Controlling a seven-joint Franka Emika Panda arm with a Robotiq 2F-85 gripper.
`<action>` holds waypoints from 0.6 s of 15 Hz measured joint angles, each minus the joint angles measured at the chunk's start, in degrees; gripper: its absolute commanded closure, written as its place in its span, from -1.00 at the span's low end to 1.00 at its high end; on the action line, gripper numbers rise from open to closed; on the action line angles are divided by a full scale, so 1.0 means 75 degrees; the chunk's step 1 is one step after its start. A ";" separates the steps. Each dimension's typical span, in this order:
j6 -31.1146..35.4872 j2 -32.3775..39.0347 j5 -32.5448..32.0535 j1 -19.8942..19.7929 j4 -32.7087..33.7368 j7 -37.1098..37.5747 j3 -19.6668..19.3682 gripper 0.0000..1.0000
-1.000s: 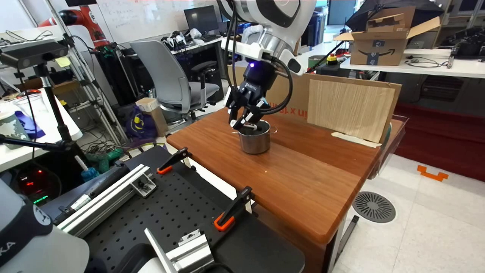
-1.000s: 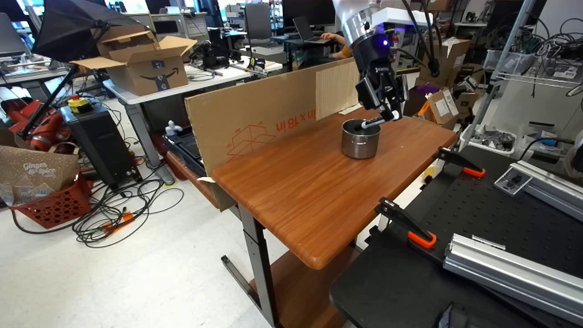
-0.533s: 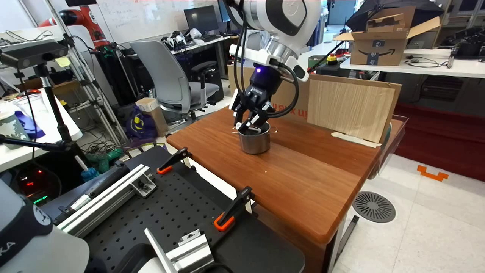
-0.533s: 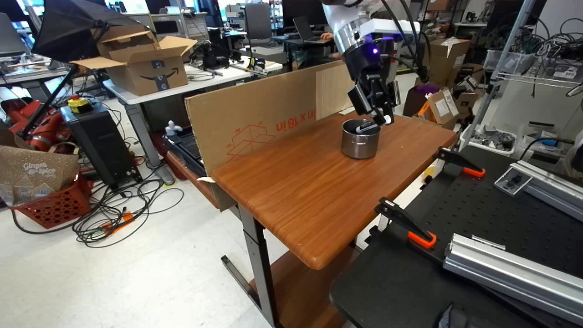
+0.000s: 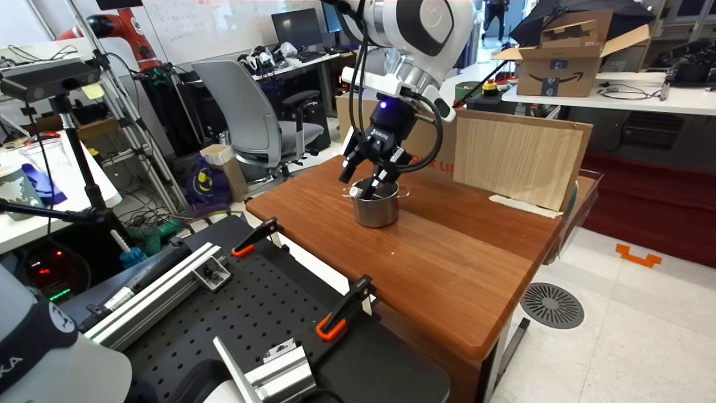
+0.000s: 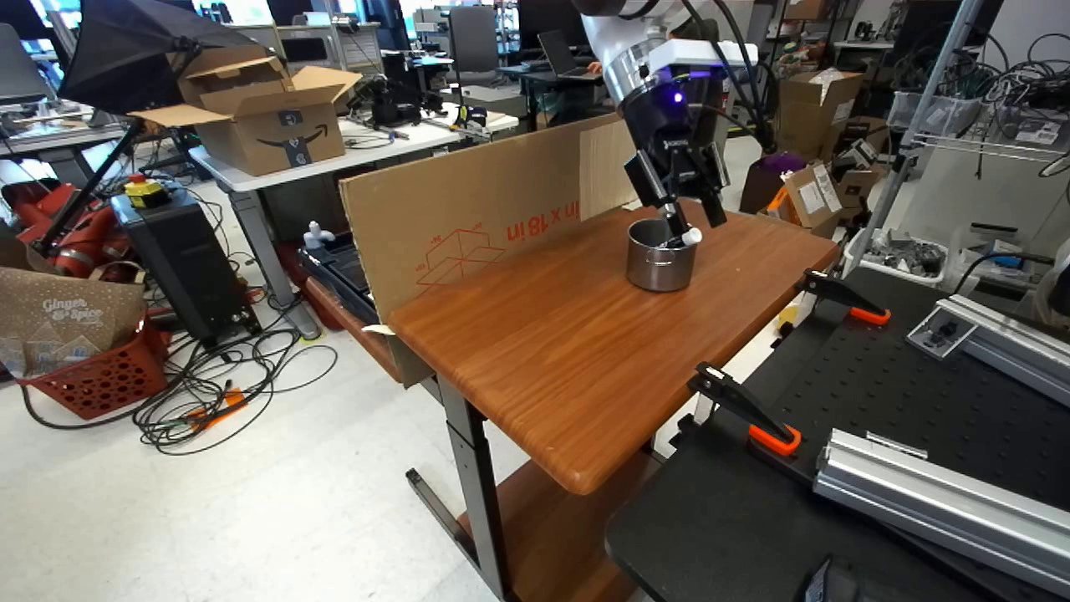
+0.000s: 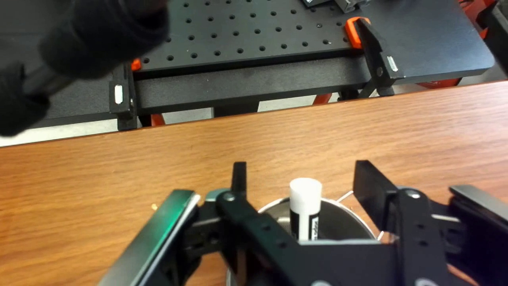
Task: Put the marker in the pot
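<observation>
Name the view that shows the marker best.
Wrist view: the marker is largest there, white end and dark print visible, though its lower part is hidden. Both exterior views show it small, mainly the white end at the rim of the pot.

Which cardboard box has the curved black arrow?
The open box on the white table; other boxes, like the small box by the purple bag, show none.
</observation>
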 measured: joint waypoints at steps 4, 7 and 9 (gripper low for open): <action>-0.0012 0.0001 0.0000 0.0000 0.0049 0.0000 0.0005 -1.00; -0.0013 -0.0028 -0.0006 0.0001 0.0084 -0.0001 0.0028 -1.00; -0.0016 -0.0154 -0.0027 0.0003 0.0070 -0.0011 0.0065 -1.00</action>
